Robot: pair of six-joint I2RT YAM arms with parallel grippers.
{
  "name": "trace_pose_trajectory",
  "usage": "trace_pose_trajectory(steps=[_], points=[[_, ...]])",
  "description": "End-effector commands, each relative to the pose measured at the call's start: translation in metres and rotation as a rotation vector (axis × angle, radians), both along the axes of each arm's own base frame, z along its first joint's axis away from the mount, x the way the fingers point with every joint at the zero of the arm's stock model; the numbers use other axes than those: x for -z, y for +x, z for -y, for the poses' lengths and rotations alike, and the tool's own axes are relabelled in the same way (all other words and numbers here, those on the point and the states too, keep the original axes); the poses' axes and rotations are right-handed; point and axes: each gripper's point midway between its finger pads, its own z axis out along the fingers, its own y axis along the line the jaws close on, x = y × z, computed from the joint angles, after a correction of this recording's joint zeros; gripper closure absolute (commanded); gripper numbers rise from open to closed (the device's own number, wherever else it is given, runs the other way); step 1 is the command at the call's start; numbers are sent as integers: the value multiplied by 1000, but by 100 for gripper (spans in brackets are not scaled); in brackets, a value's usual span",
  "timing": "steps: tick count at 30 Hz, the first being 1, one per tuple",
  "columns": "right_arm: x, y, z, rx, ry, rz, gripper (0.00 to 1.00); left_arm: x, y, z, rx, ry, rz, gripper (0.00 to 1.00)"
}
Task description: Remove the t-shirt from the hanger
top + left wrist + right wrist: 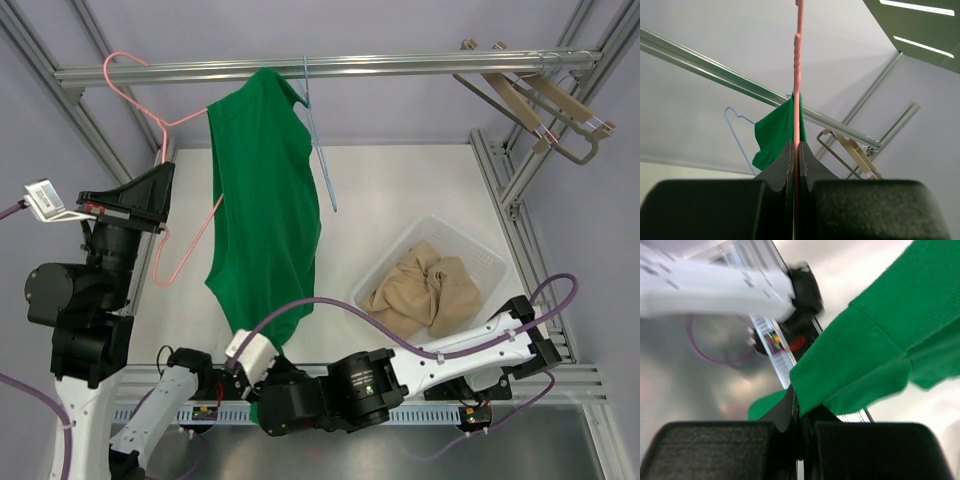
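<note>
A green t-shirt [265, 200] hangs on a pink wire hanger [150, 115] whose hook is off the top rail [400, 66]. My left gripper [160, 205] is shut on the pink hanger's left arm; in the left wrist view the wire [797, 75] runs straight up from between the closed fingers [796, 147], with the shirt [775, 135] behind. My right gripper [266, 370] is low at the table's near edge, shut on the shirt's bottom hem [850, 360], as the right wrist view [800, 412] shows. The shirt is stretched from the hanger down to it.
A blue wire hanger [320, 150] hangs on the rail beside the shirt's right shoulder. Wooden hangers [540, 100] hang at the rail's right end. A white basket [480, 250] holding beige cloth [425, 290] stands on the table to the right. Frame posts stand at both sides.
</note>
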Motion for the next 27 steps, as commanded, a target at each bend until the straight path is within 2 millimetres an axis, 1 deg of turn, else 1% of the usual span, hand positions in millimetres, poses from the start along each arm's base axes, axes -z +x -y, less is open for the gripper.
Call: trace_pose_trajectory(steps=[1,2,3,4,5,6,7,8,9,10,11,12,13,14,15,16,17,18,19,20,21,22,23,24,25,26,27], points=[[46,-45,38,-90,-71,-219,100,-68,-22,-63,-290,-170,214,100],[64,-40,50,-65,-108,-216,100,-73,-23,-60,-274,-164,232,100],[60,-25,62,8,-97,-206,100,-82,-31,-55,-242,-160,253,100],[59,-15,70,50,-99,-189,100,-85,-37,-40,-166,-114,271,100],[55,-4,78,81,-96,-169,100,-83,-42,-33,-122,-98,272,100],[38,12,84,106,-54,-139,100,-76,-47,-20,-47,-79,260,100],[28,20,86,107,-27,-126,100,-68,-51,-13,-7,-60,247,100],[20,31,87,112,-1,-112,100,-65,-73,-12,21,-60,277,100],[2,45,91,108,37,-76,100,-54,-78,-10,39,-58,257,100],[-7,67,93,150,51,-46,100,-46,-86,-11,45,-52,251,100],[-22,81,95,171,79,-18,100,-35,-101,-13,46,-48,246,100],[-39,99,102,189,97,54,100,-31,-110,-13,55,-37,251,100],[-53,122,108,234,116,94,100,-29,-119,-12,66,-29,259,100],[-75,134,112,254,155,130,100,-25,-127,-12,74,-25,255,100],[-100,149,118,267,199,200,100,-25,-144,-13,89,-24,281,100],[-115,159,122,277,226,231,100,-23,-151,-12,99,-20,284,100],[-143,178,129,300,285,287,100,-22,-158,-10,120,-22,293,100],[-156,182,128,272,313,317,100,-21,-169,-7,149,-11,311,100],[-168,186,128,263,340,343,100,-18,-173,-5,164,-5,310,100],[-187,195,127,271,387,369,100,-17,-178,-3,184,-8,313,100],[-195,196,123,229,390,411,100,-16,-185,-1,202,-5,321,100],[-202,200,122,229,394,436,100,-15,-195,3,237,8,337,100],[-220,204,125,235,424,456,100,-15,-201,6,262,7,341,100],[-222,213,119,224,418,481,100,-14,-209,10,303,23,351,100],[-227,218,118,221,425,496,100,-14,-215,12,325,27,359,100],[-238,221,117,219,462,520,100,-14,-220,14,346,35,366,100],[-242,225,117,199,482,532,100,-15,-228,17,378,50,380,100]])
